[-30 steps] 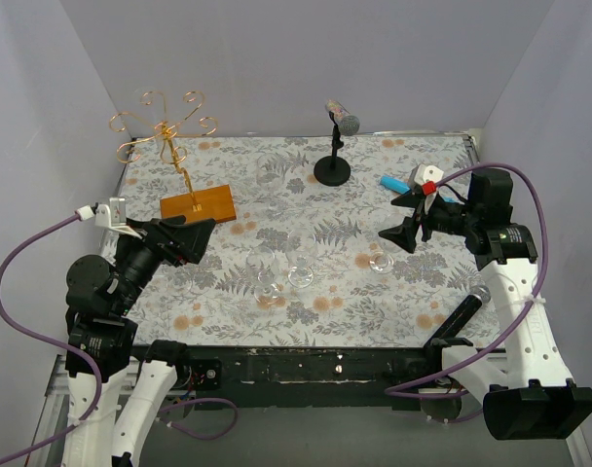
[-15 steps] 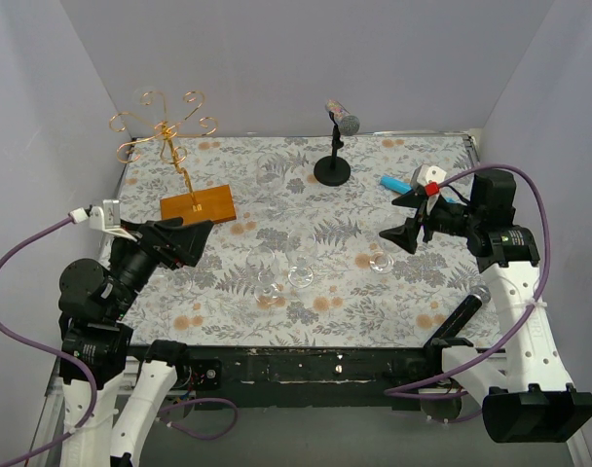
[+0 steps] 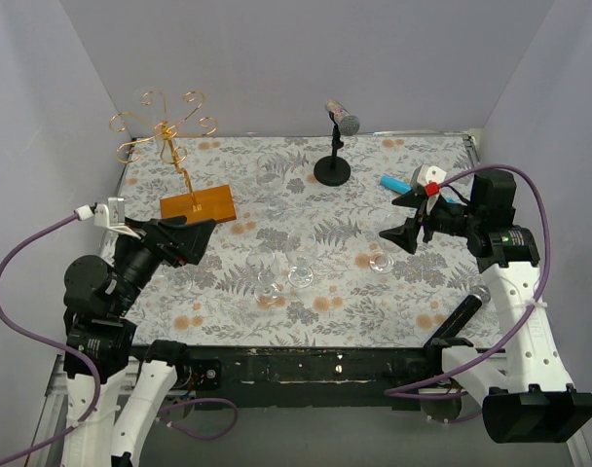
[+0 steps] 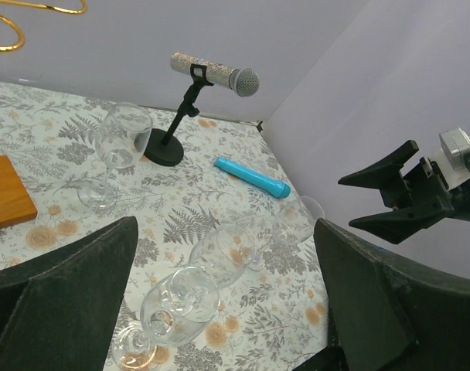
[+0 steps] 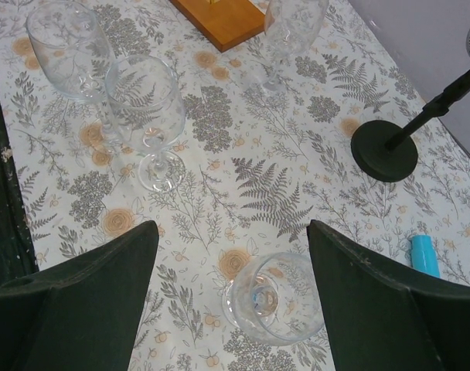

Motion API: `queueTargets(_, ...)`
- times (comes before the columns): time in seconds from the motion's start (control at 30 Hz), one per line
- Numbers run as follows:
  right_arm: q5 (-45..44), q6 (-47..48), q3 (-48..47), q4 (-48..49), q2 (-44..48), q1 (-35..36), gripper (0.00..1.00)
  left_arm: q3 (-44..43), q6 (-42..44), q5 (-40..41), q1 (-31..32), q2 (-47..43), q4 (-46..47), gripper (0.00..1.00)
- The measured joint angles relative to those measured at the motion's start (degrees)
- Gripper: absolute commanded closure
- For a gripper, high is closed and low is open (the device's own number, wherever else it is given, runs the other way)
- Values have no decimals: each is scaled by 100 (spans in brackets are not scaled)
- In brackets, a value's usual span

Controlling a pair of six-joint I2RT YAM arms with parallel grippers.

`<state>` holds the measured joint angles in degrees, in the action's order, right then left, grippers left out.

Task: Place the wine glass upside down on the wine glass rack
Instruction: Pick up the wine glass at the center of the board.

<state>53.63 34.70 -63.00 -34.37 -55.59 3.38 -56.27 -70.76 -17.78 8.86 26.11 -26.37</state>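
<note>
The wine glass rack (image 3: pixel 165 131) stands at the far left corner of the surface (image 3: pixel 277 175). Its gold wire stem rises from an orange-brown wooden base (image 3: pixel 198 205), and the 4 wine glasses (image 5: pixel 146 97) all rest on the flowered cloth apart from it. The top view gives the whole rack but shows the glasses only as faint rings. The right wrist view makes them plain: 2 upright, side by side toward the near edge, a third glass (image 5: pixel 293 23) just beside the base's corner, and a fourth glass (image 5: pixel 274 309) seen almost straight down its bowl, below and between that arm's own fingers. The left wrist view catches only 2 gold curls and a corner of the base. It shows the third glass upright between the base and the black microphone stand (image 3: pixel 332 167), and it alone shows the glittering microphone (image 4: pixel 216 73) from the side. A blue cylinder (image 4: pixel 253 177) lies flat to the right of the stand, and the right wrist view cuts off all but its end. The left gripper (image 3: pixel 203 241) hovers over the left side, near the wooden base, its jaws spread wide on nothing. The right gripper (image 3: pixel 388 218) hangs above the fourth glass, jaws likewise wide apart and clear of it. The left wrist view shows that gripper in the air against the right wall
</note>
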Motion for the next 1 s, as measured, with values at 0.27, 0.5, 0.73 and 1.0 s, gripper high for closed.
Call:
queueTargets(0.27, -42, 0, -26, -7, -275, 0, 14, 118, 52, -74, 0, 164, 122, 2)
queueTargets(0.5, -79, -33, -341, -24, -656, -2, 14, 114, 96, -96, 0, 188, 155, 2)
queueTargets(0.73, -155, -98, -529, -48, -660, -4, 14, 63, 155, -116, 0, 256, 160, 2)
queueTargets(1.0, -229, -234, -706, -70, -719, -4, 14, 44, 153, -205, 0, 343, 155, 2)
